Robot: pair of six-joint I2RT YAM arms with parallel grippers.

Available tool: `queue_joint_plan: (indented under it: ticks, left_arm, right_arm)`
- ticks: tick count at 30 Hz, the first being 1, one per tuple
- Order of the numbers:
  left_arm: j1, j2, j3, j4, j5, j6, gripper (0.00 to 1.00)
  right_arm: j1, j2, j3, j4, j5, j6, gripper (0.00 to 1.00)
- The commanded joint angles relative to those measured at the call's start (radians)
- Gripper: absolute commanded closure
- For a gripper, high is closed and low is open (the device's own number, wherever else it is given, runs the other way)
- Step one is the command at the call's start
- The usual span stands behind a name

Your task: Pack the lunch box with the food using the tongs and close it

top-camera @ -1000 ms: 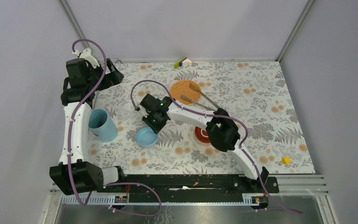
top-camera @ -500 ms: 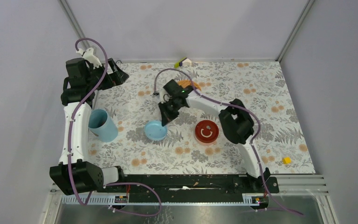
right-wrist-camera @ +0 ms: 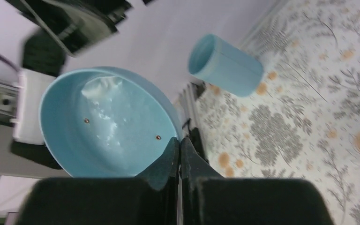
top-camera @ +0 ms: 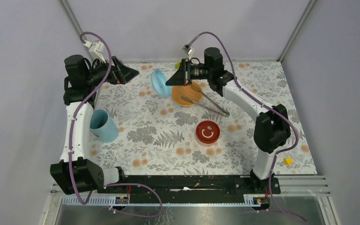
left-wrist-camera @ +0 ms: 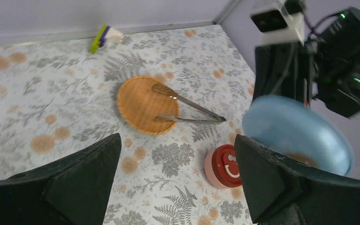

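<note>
While right fingers [right-wrist-camera: 166, 161] pinch its rim, round light blue lid [right-wrist-camera: 108, 126], shallow, glossy inside, left fingers [left-wrist-camera: 75, 183] spread wide, empty.

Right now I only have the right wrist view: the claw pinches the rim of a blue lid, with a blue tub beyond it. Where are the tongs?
Observer: The tongs lie loose on the table with their tips on the orange woven plate. Neither claw touches them.
Operator: What is the left claw doing?
Observer: The left claw hangs wide open and empty above the far left of the table, facing the lid.
Operator: Any food in sight?
Observer: A small yellow block lies at the table's near right edge, well away from the tub.
</note>
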Motion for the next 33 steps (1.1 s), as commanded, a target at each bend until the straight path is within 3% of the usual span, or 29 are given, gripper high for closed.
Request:
queue_joint_plan:
  ticks: [1,4,7,11,12,13,16,17,23,33]
  left_arm:
    - [-0.005,-0.015,-0.063,0.284,0.224,-0.04,0.05]
    - [-0.008,-0.014,-0.117,0.481,0.327,-0.096,0.09]
    - [-0.017,-0.011,-0.18,0.756,0.394,-0.241,0.11]
    - [-0.029,0.022,-0.336,1.558,0.406,-0.745,0.12]
    - [-0.042,0.032,-0.346,1.661,0.398,-0.824,0.12]
    - [-0.061,0.035,-0.336,1.633,0.396,-0.802,0.13]
    - [-0.117,0.004,-0.3,1.296,0.348,-0.555,0.16]
    - [-0.128,0.008,-0.28,1.228,0.341,-0.536,0.17]
    - [-0.165,0.005,-0.283,1.174,0.288,-0.541,0.17]
    - [-0.232,0.011,-0.214,0.876,0.215,-0.332,0.16]
  right_arm:
    - [-0.05,-0.005,-0.113,0.629,-0.127,0.579,1.0]
    - [-0.054,0.016,-0.158,0.862,-0.12,0.801,1.0]
    - [-0.056,0.028,-0.185,0.951,-0.1,0.905,1.0]
    - [-0.057,0.036,-0.209,0.996,-0.065,0.977,1.0]
    - [-0.058,0.035,-0.219,1.005,-0.053,0.99,1.0]
    - [-0.058,0.037,-0.227,1.013,-0.044,1.005,1.0]
    - [-0.058,0.036,-0.248,1.021,-0.022,1.036,1.0]
    - [-0.058,0.034,-0.254,1.021,-0.014,1.039,1.0]
    - [-0.057,0.022,-0.28,1.012,0.01,1.05,1.0]
    - [-0.03,0.023,-0.301,1.002,0.017,1.046,1.0]
